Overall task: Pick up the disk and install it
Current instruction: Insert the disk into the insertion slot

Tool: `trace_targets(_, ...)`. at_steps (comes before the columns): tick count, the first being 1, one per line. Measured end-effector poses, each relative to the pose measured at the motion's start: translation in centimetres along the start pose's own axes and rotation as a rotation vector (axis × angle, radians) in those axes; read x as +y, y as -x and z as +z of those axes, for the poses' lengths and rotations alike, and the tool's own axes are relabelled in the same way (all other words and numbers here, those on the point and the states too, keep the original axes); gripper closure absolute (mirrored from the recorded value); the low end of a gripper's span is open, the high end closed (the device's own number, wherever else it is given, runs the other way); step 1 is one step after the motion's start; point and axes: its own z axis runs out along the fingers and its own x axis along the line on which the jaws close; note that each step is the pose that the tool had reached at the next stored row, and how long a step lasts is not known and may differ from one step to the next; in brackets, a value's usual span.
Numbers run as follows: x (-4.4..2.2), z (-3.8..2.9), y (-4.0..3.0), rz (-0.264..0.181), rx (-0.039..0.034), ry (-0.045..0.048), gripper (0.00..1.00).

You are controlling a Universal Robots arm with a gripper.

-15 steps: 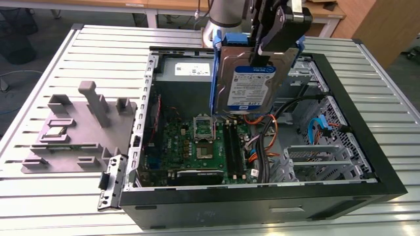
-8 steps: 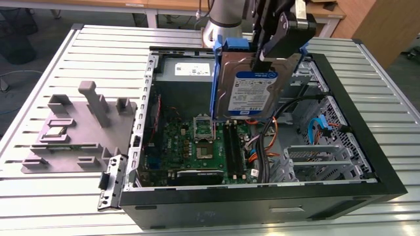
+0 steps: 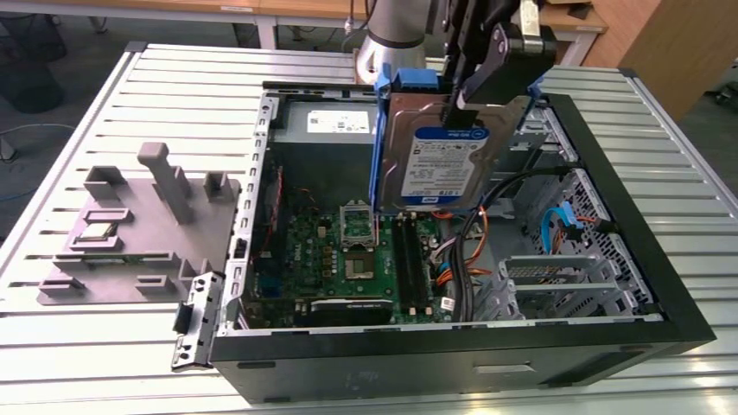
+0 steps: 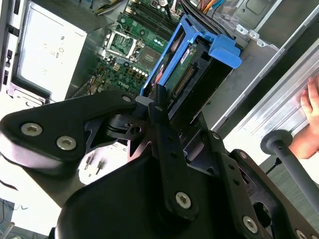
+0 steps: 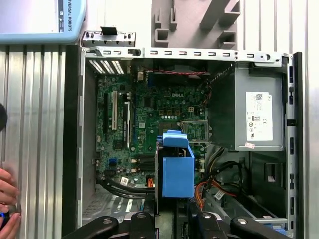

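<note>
The disk (image 3: 438,160) hangs upright above the open computer case (image 3: 645,259), its blue-and-white label facing the exterior camera and its blue plastic rails along the sides. My gripper (image 3: 464,111) is shut on the disk's upper edge, holding it over the motherboard (image 3: 346,259) and clear of the case floor. In the second wrist view the black fingers (image 4: 158,102) clamp the disk (image 4: 192,69) by its end. In the first wrist view the blue carrier of the disk (image 5: 178,172) sits just ahead of the gripper (image 5: 172,219), above the board.
A grey power supply (image 3: 334,125) fills the case's far corner. A metal drive cage (image 3: 554,281) and loose cables lie at the exterior view's right. A grey fixture (image 3: 127,229) stands beside the case. A person's hand (image 5: 7,199) rests on the slatted table (image 3: 69,346).
</note>
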Motion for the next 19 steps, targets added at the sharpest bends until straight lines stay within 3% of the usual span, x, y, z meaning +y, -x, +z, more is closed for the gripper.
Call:
trace_targets(8, 0.00, -0.06, -1.24, 0.000, -0.0001, 0.0000, 0.65)
trace_targets(19, 0.00, -0.20, -3.94, 0.000, 0.0000, 0.0000, 0.65)
